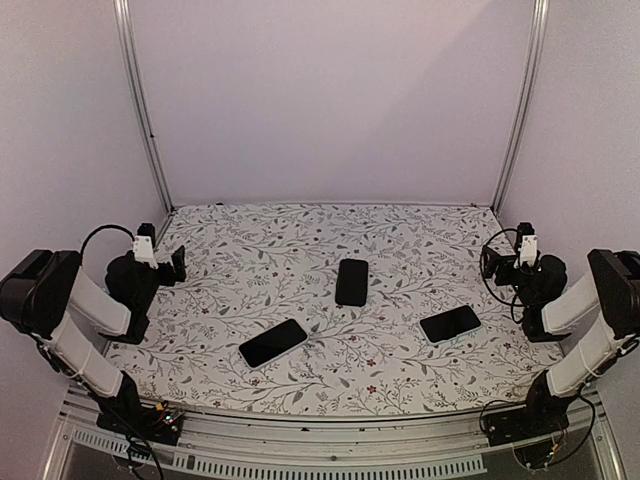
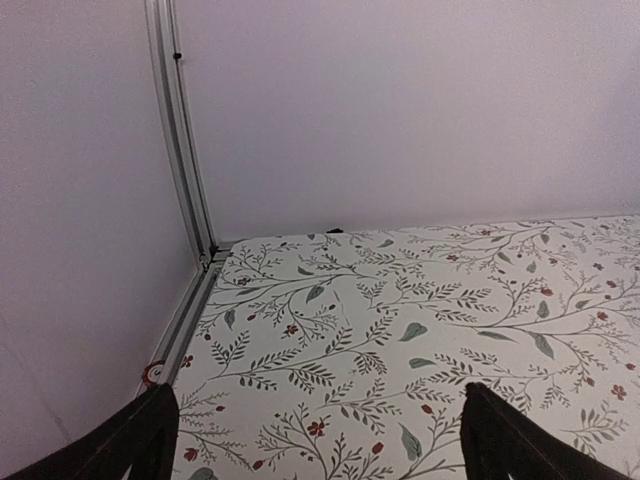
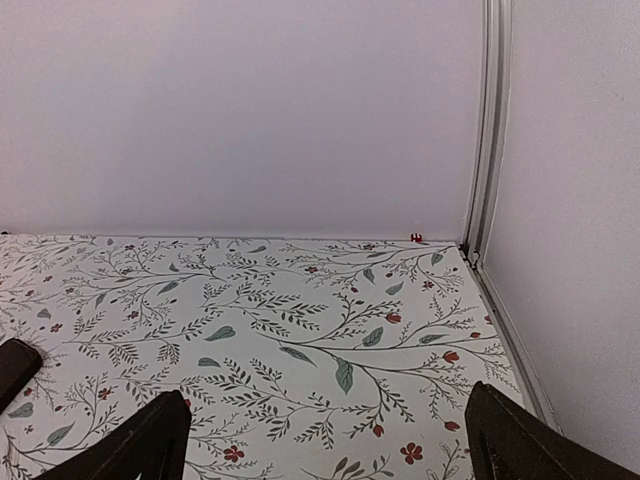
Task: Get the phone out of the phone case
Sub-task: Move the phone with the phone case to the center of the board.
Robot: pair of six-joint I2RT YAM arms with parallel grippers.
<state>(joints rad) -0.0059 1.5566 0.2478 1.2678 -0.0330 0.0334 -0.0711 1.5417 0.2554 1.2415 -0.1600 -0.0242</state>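
Observation:
Three dark phones lie flat on the floral table cover (image 1: 300, 250) in the top view. A glossy one (image 1: 273, 342) is at front left, a matte black one (image 1: 351, 281) in the middle, and another glossy one (image 1: 450, 323) at front right. Which of them sits in the phone case I cannot tell. My left gripper (image 1: 172, 263) (image 2: 318, 402) rests open at the left edge, well away from the phones, with only cover between its fingers. My right gripper (image 1: 490, 262) (image 3: 328, 400) is open at the right edge, also holding nothing. A dark rounded corner (image 3: 12, 366) shows at the right wrist view's left border.
Pale walls enclose the table at the back and both sides, with metal rails (image 1: 143, 110) (image 1: 520, 105) in the back corners. The arm bases and cables (image 1: 140, 415) sit along the near edge.

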